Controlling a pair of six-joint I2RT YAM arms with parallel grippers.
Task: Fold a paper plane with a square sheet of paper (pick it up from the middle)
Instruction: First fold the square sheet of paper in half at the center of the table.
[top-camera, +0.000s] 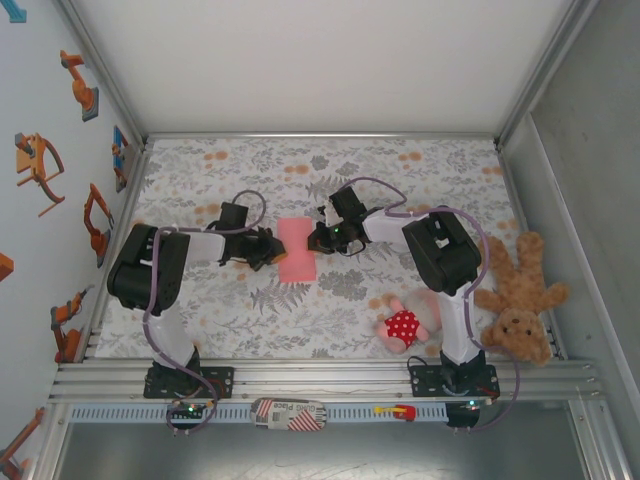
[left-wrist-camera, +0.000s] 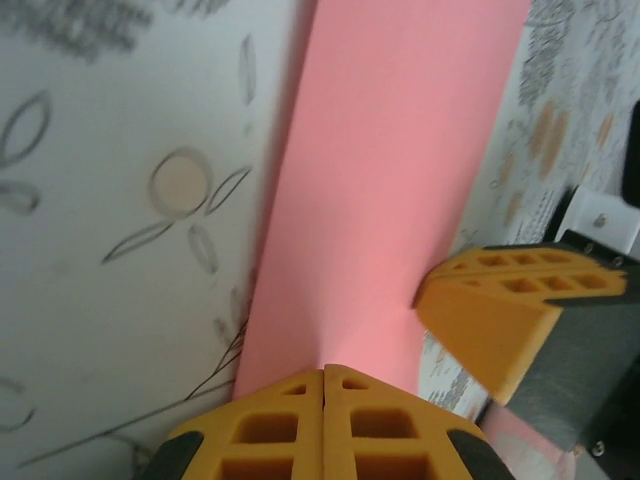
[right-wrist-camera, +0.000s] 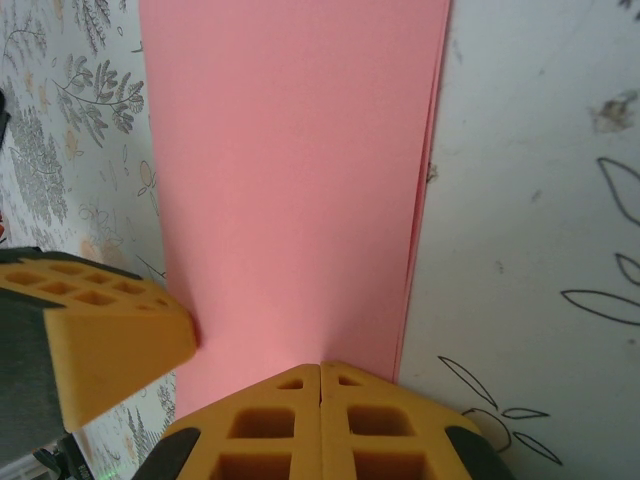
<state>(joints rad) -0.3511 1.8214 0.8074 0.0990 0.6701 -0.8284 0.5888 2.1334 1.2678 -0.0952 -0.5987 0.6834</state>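
Top external view: left gripper (top-camera: 268, 250) and right gripper (top-camera: 318, 238), shut, grip unclear, flank the thin salmon-pink folded paper (top-camera: 296, 255); dragging may skew its fold.

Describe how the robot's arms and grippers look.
The left arm and right arm have black joint housings, white links and looping lilac cables. The left gripper and right gripper carry orange wedge-shaped fingers with square moulded pockets.
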